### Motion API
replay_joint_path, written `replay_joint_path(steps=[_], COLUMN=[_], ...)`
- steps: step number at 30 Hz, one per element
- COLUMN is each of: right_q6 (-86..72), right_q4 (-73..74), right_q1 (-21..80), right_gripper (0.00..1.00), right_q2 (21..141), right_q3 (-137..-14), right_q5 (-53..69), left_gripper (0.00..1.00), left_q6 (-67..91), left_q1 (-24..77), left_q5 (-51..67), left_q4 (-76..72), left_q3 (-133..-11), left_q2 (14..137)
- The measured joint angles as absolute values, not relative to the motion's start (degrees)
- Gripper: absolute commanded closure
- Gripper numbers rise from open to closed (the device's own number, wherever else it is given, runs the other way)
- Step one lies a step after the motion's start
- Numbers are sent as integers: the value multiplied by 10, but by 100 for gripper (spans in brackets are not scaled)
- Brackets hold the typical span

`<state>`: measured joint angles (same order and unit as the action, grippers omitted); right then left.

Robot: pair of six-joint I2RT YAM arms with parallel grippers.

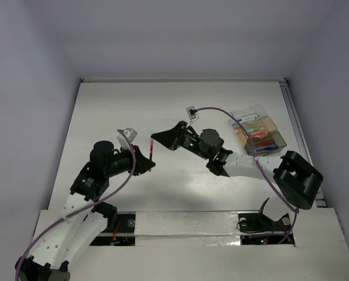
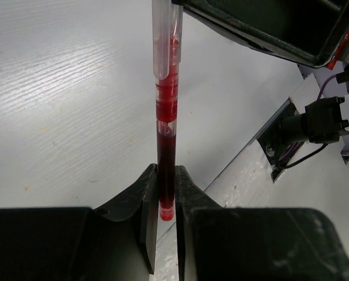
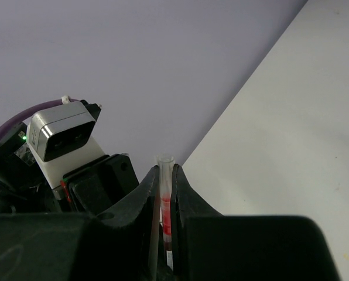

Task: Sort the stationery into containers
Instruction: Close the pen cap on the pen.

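A red pen [image 1: 151, 155] with a clear cap hangs above the table's middle between both grippers. My left gripper [image 1: 146, 165] is shut on its red tail end [image 2: 166, 175]; the pen [image 2: 167, 99] runs up from those jaws into my right gripper's black fingers [image 2: 262, 29]. My right gripper [image 1: 157, 138] is shut on the clear cap end [image 3: 166, 171], with the pen [image 3: 166, 211] pinched between its jaws. The containers [image 1: 259, 132], joined clear, orange-tan and grey boxes, stand at the right and hold several blue, red, pink-orange and green items.
The left arm's wrist camera [image 3: 60, 134] and cable sit close in front of my right gripper. A metal rail [image 1: 296, 126] runs along the table's right edge beside the containers. White walls close off the back and sides.
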<state>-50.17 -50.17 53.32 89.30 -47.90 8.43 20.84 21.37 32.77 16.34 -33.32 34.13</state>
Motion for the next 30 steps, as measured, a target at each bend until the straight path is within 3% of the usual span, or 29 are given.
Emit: replay_joint_path(steps=[23,26,28,29,30], right_q6=[-536,-529,-524,-520,-516], right_q4=[-586,-560,-518,-495,-463], right_q1=[555,559,567,578,587], right_gripper=[99,58,46,35,31], right_q2=[889,864,830,808,785], right_q3=[-410,-410,-396,-385,-376], right_q5=[61,55,87,100,110], left_gripper=[100,100,100,100,100], left_q6=[194,193,195,195,194], left_q1=[221,221,217,211,207], left_q5=[361,369,347,333,324], left_q4=[244,233,190,162,143], left_q3=[-364,-360,-359,-360,-360], left_q2=[370,364,357,354,350])
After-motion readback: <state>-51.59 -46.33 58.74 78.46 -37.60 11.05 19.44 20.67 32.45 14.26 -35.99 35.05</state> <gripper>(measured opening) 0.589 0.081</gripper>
